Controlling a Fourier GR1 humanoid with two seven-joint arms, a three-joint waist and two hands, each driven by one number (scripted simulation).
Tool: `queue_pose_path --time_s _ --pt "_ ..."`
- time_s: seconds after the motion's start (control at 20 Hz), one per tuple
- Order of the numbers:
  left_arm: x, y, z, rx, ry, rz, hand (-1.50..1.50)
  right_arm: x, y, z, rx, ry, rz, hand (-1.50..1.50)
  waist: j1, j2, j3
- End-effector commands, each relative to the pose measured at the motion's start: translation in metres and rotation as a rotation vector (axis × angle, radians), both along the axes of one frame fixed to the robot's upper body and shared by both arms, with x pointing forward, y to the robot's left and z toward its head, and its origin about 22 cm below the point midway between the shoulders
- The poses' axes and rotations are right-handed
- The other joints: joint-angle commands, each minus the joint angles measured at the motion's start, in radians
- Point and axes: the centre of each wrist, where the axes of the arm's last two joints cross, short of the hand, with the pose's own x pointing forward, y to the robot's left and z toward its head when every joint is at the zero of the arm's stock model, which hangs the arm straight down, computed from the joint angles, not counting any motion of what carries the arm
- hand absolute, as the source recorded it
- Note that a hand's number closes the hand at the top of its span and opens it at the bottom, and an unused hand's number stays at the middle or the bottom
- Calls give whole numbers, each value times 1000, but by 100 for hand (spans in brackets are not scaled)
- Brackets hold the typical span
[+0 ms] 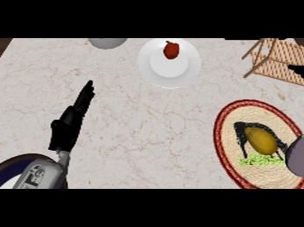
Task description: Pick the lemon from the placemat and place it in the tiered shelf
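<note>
Nearest, at the lower left, the grey forearm of the left arm comes in over the marble counter (147, 128), and its left hand (68, 126) rests above it with fingers straight and held together, pointing up and away, holding nothing. The right hand shows only by its black fingers at the far right.

At the lower right lies the round woven placemat (236, 170), rimmed in red with a dark figure printed at its middle. On it sits the lemon (261, 140), a dull yellow-brown oval, about at the mat's centre, with a green patch just below it. A purple eggplant (300, 155) lies at the mat's right edge, just beside the lemon and partly over the rim. The lemon is well apart from the left hand's fingers (85, 95), across a wide stretch of bare counter to their right.

Farther back, near the centre top, a white plate (169, 68) holds a small red pepper (171, 49) toward its far side. At the far right stands the wooden tiered shelf (278, 62), the right hand's fingers across its slats. A grey round object (107, 42) shows at the top edge, cut off.
</note>
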Motion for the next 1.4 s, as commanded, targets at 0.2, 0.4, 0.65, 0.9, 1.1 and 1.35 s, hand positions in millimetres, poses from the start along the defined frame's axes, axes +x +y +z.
queue_pose_path --time_s 0.2,0.4,0.65,0.9,1.1,1.35 --pt "-15 15 4 3 -7 -8 0 -25 14 30 -80 8 10 -150 1 1 1" --pt "6 30 6 -2 -3 2 0 -30 45 13 -77 4 -8 -150 0 3 1" --pt "8 -9 3 17 -22 8 0 -44 41 6 -108 -33 -28 -150 2 4 1" --pt "2 7 6 3 -5 -11 0 -38 39 -9 -88 3 -55 -150 8 4 2" --pt "4 -2 -8 -19 -2 -16 0 -53 64 1 -99 5 -39 -150 3 4 1" --pt "1 -14 23 13 -15 -5 0 -40 46 -28 -97 -3 -73 -150 8 5 2"
